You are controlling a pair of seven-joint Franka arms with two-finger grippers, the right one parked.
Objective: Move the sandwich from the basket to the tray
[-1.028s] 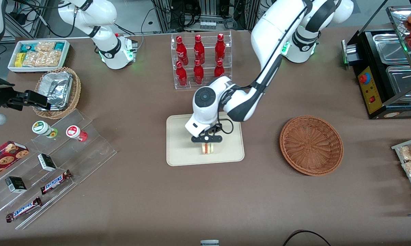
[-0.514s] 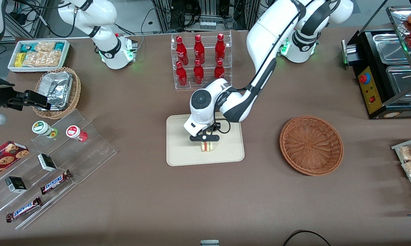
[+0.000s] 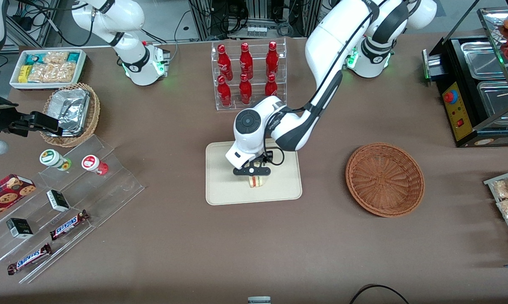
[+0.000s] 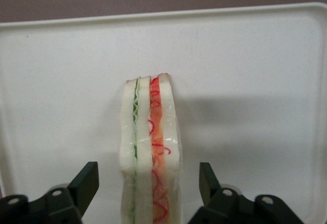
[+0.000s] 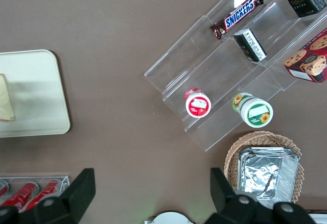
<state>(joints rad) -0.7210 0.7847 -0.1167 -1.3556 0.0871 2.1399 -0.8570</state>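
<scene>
Left wrist view: sandwich (image 4: pixel 150 147) standing on its edge on the tray (image 4: pixel 255 70), end effector (image 4: pixel 148 183) spread apart around it, touching neither face.
Best to lift straight up so neither finger tips the wedge. It shows white bread with green and red-orange filling, near the tray's middle; the basket (image 3: pixel 385 179) sits empty.

You are looking at two Snickers bars lying on the clear stepped stand (image 3: pixel 110 185): the one farther from the front camera (image 3: pixel 69 224) and the nearer one (image 3: pixel 29 258) are both showing "SNICKERS" in blue letters on white. The right wrist view is showing the same word on one bar (image 5: pixel 239 14). Other labels are staying unreadable. The gripper (image 3: pixel 252 173) is hanging over the tray (image 3: pixel 220 190).
</scene>
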